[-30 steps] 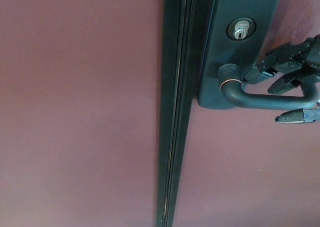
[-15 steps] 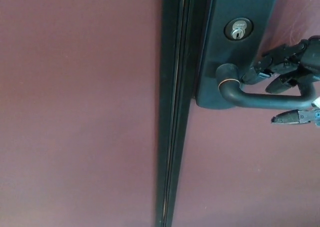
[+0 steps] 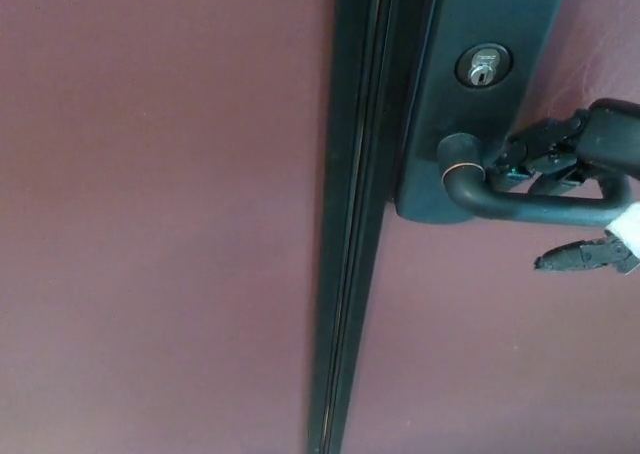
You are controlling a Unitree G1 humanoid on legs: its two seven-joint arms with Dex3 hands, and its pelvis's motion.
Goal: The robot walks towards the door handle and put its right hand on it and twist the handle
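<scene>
A dark lever door handle sticks out to the right from a dark backplate with a silver keyhole. My right hand comes in from the right edge and straddles the lever. Its two fingers lie over the top of the lever close to the pivot. The thumb hangs below the lever with a gap between them. The hand looks open around the handle, not clamped on it. My left hand does not show.
A dark vertical strip where the door leaves meet runs from top to bottom just left of the backplate. Maroon door surface fills everything else.
The right hand's fingers have lowered onto the lever. The thumb has dropped further below the lever. The view has shifted slightly.
</scene>
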